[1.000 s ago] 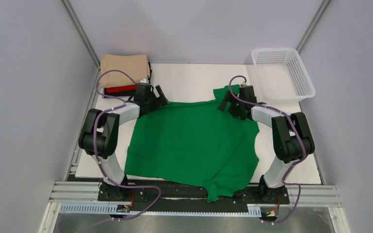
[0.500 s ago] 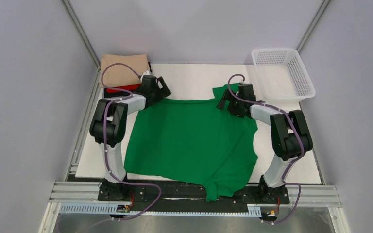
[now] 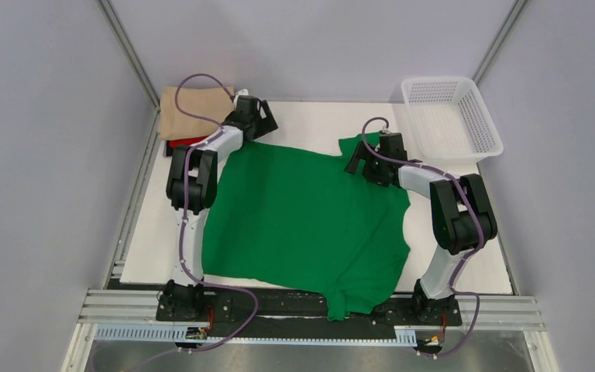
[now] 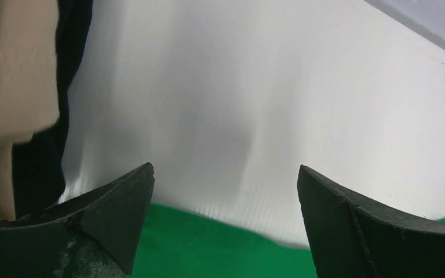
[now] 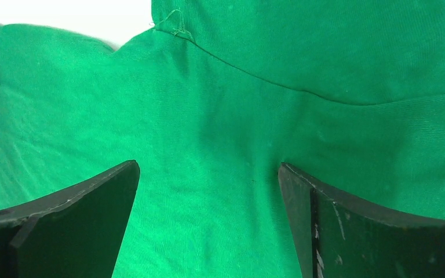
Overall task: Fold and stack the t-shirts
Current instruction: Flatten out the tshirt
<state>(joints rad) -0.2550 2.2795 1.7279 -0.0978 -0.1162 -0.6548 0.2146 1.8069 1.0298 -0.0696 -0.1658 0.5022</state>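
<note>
The green t-shirt [image 3: 310,217] lies spread flat over the white table; one sleeve hangs off the front edge. A folded beige t-shirt [image 3: 190,108] sits on a red one [image 3: 180,142] at the back left. A black one shows as a dark strip [image 4: 72,69] beside the beige [image 4: 11,69] in the left wrist view. My left gripper [image 3: 263,118] is open and empty [image 4: 225,168], just past the green shirt's back-left edge [image 4: 208,249], beside the stack. My right gripper [image 3: 359,164] is open [image 5: 208,165], low over the green cloth [image 5: 220,87] near the back-right sleeve.
A white mesh basket [image 3: 449,116] stands at the back right corner. Grey walls close in both sides and the back. Bare white table [image 4: 266,87] lies between the green shirt's back edge and the rear wall.
My left arm has stretched back, from the green shirt's back-left corner to beside the stack; that corner has shifted back with it. The right arm has barely moved.
</note>
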